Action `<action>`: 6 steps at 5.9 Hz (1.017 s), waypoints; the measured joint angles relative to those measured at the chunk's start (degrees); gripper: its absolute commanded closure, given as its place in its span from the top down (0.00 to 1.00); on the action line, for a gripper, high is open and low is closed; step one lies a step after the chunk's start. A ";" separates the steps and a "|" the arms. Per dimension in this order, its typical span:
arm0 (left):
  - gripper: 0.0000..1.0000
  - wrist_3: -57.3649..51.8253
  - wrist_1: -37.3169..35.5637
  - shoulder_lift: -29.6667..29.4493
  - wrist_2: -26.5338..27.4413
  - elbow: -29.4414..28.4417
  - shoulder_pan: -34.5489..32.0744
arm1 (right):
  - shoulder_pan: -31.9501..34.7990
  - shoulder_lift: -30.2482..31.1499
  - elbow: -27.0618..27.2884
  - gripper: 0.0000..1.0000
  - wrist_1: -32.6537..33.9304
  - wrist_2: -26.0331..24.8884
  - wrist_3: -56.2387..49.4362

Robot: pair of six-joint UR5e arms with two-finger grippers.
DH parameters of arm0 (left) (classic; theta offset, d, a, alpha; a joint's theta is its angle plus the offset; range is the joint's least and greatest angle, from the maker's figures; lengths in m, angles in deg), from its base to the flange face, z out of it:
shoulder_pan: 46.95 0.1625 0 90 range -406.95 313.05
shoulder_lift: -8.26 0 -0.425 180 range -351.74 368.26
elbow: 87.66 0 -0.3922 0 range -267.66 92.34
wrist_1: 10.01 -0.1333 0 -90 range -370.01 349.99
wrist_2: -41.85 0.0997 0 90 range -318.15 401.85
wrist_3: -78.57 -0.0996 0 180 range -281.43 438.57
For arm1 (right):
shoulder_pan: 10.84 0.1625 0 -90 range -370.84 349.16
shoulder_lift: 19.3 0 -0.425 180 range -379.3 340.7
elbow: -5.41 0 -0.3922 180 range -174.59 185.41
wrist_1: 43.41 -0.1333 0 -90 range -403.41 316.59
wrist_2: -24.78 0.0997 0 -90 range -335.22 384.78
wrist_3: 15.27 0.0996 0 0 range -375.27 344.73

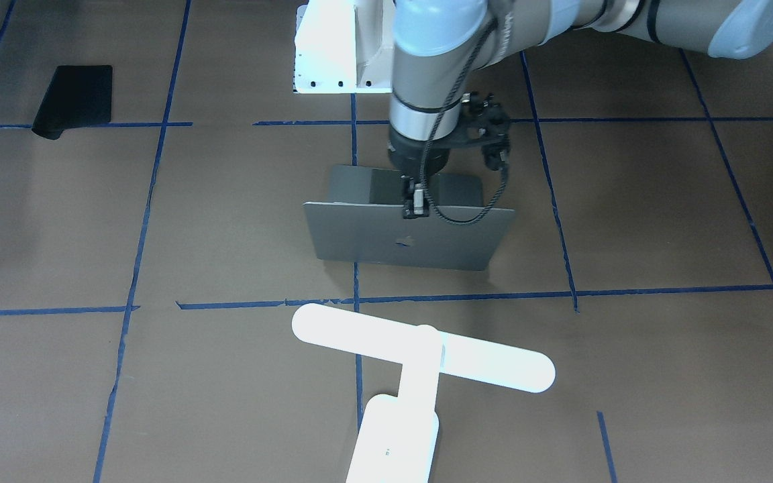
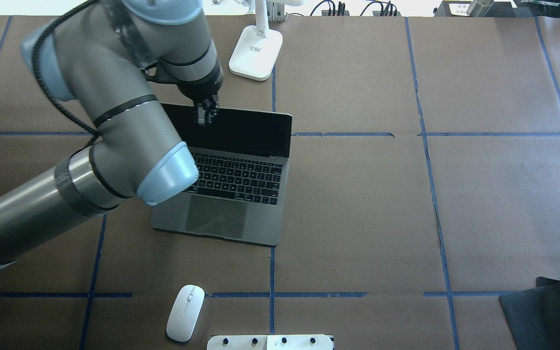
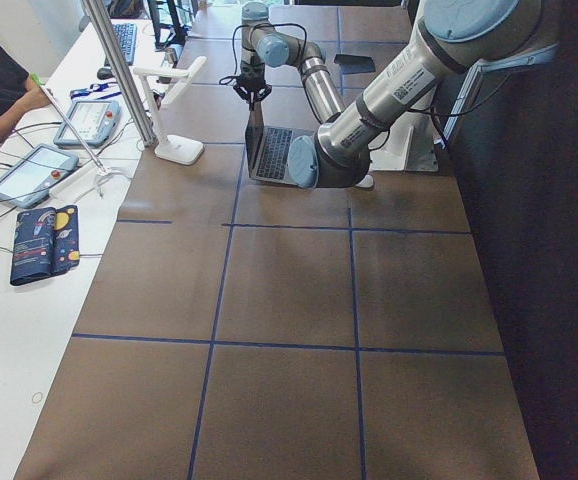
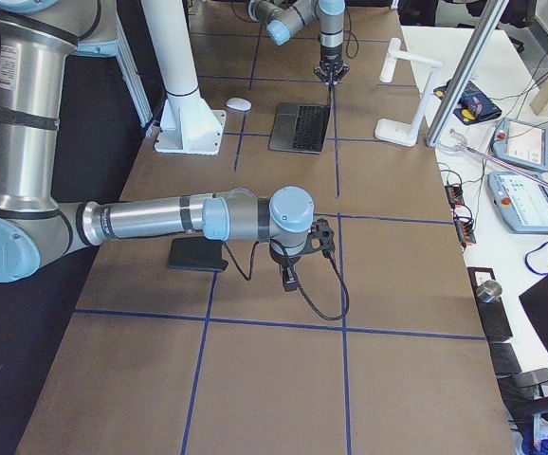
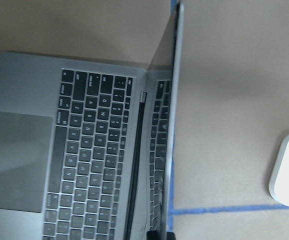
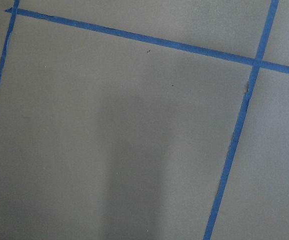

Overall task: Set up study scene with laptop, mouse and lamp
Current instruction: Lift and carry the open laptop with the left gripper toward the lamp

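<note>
Laptop: I see the thin space-grey metal laptop (image 2: 241, 184) open in the middle of the tabletop (image 2: 382, 204), screen upright.
Left pincer: the left pincer (image 2: 206, 115) pinches the lid's top edge.
Right pincer: the right pincer (image 4: 290, 281) hangs over bare tabletop. I cannot tell whether it is spread or pressed together.
Lamp: the bright white T-shaped desk lamp (image 2: 255, 53) stands just beyond the laptop.
Left to do: I judge the small glossy white oval mouse (image 2: 185, 312), at the near edge and well apart, needs bringing alongside.

grey laptop (image 2: 221, 221) with black keys (image 2: 241, 177) and a black screen (image 2: 251, 131); glossy white mouse (image 2: 185, 312); bright white lamp (image 1: 420, 349); brown bench (image 2: 358, 204) gridded with blue tape lines (image 2: 343, 134); black mat (image 2: 542, 316).
</note>
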 measured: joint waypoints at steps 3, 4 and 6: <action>0.00 1.59 3.04 -2.85 2.89 -5.25 -0.70 | -0.01 0.00 0.17 1.00 0.00 0.09 0.02; 0.00 2.07 3.29 -3.17 2.96 -5.39 -2.01 | 0.00 0.00 0.23 1.00 0.00 0.25 0.02; 0.56 2.41 4.80 -3.63 2.95 -6.92 -3.12 | 0.00 0.00 0.20 1.00 0.06 0.72 0.02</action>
